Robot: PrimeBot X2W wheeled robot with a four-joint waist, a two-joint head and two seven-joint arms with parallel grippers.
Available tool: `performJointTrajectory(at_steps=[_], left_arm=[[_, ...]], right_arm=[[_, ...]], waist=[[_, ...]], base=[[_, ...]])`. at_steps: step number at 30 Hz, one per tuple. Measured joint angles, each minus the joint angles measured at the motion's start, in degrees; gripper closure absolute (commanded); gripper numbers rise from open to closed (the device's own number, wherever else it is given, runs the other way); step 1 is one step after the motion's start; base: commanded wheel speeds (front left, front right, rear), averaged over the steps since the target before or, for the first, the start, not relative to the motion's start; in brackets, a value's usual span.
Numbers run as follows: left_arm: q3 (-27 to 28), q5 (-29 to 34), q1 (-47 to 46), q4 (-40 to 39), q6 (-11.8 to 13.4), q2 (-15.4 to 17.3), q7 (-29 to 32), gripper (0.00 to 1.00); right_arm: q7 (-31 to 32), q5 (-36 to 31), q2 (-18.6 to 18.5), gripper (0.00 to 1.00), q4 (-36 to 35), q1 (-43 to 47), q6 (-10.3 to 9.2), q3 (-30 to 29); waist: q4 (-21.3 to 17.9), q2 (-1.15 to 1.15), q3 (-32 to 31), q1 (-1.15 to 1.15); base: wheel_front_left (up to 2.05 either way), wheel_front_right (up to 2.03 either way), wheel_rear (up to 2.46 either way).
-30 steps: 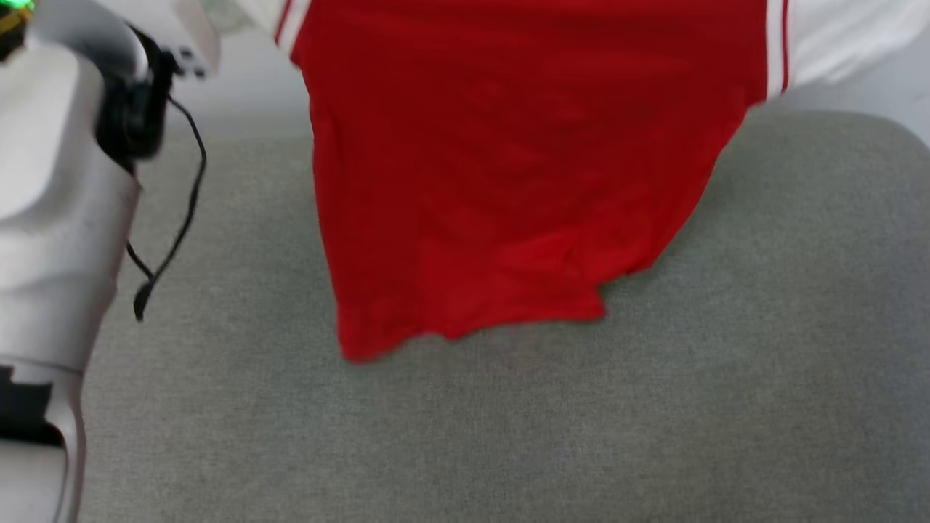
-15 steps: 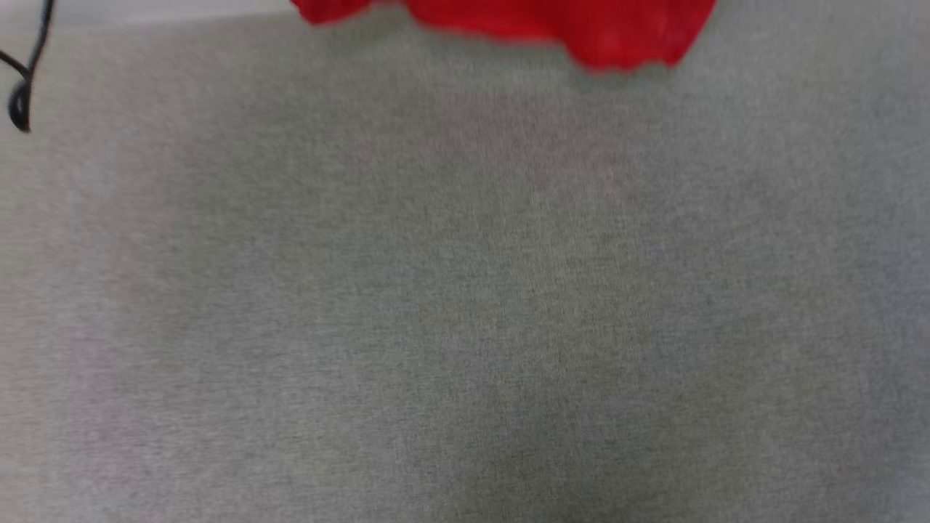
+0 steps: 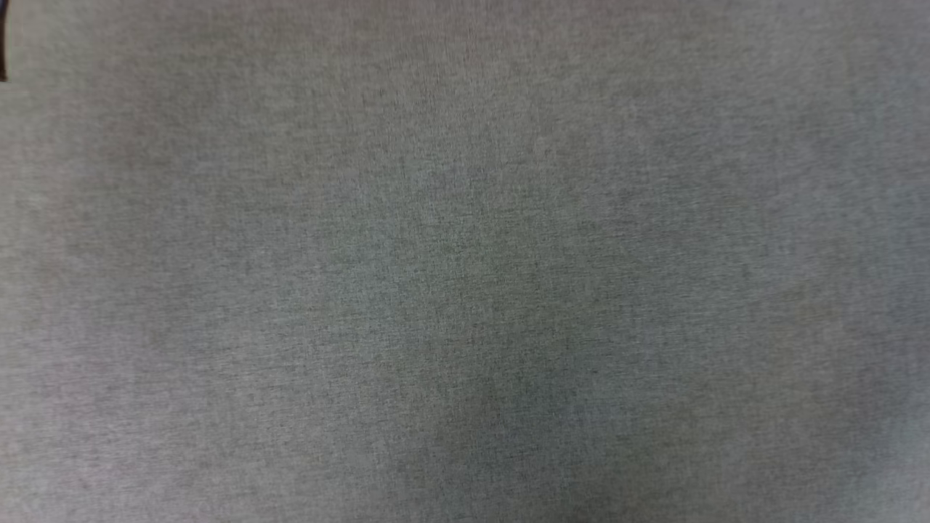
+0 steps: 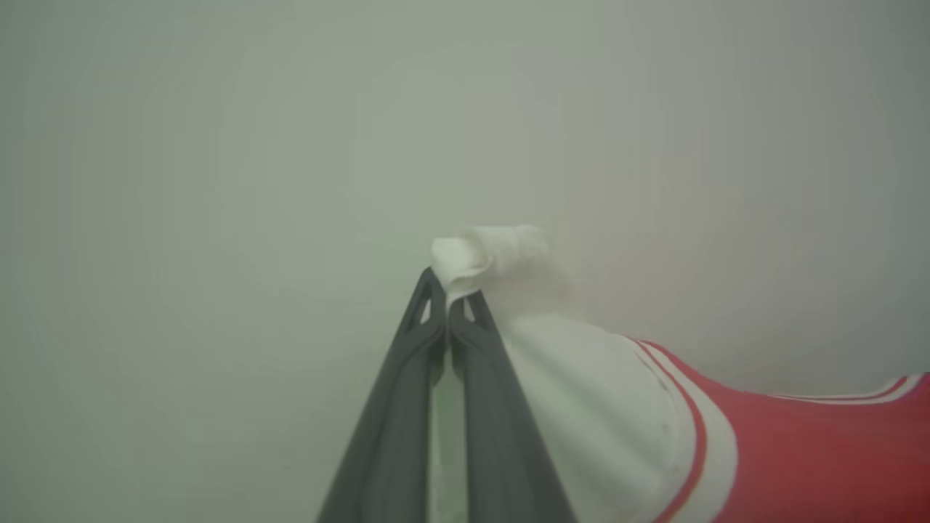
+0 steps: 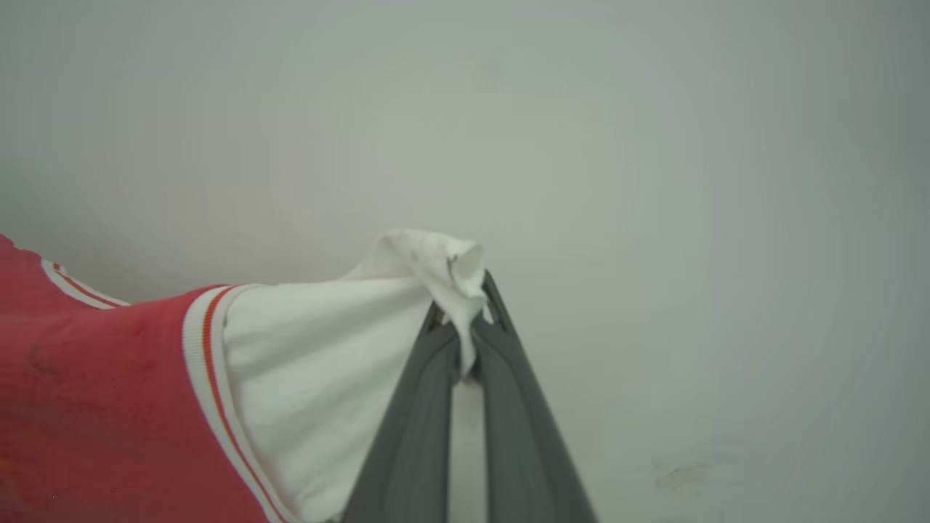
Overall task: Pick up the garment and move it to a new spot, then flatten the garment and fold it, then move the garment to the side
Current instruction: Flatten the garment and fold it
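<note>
Red-and-white jersey, the garment (image 4: 799, 457), is held by its sleeves: the left claw (image 4: 449, 290) is pinched together on one white sleeve tip, cloth trailing to its right; the right claw (image 5: 465, 314) is clamped on the other, cloth running to its left. Pick-up looks done; laying down, flattening, folding and moving aside remain. Body and hem are cut off; whether they clear the grey surface (image 3: 465, 261) is unclear.
</note>
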Motion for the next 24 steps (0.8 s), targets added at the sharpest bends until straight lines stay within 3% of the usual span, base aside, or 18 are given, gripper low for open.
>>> performJointTrajectory(at_steps=[12,17,24], left_arm=[[0.3,-1.68,4.94,3.22,-2.31,-2.4,-0.44,1.0],[1.64,-3.42,14.05,2.35,-3.05,-2.53,-0.49,1.0],[5.37,-5.59,35.84,-4.87,-2.72,-2.04,-0.51,1.0]], right_arm=[[-0.88,7.25,0.78,1.0,4.54,2.66,0.0,7.62],[0.79,11.99,0.56,1.0,3.6,11.83,0.0,11.26],[3.13,18.5,-1.67,1.0,-2.09,31.68,-0.01,13.84]], waist=[[1.13,0.0,1.99,-0.01],[1.54,0.0,-1.73,-0.01],[2.2,0.0,-10.89,-0.01]], base=[[0.0,0.0,0.0],[0.0,0.0,0.0],[0.0,0.0,0.0]])
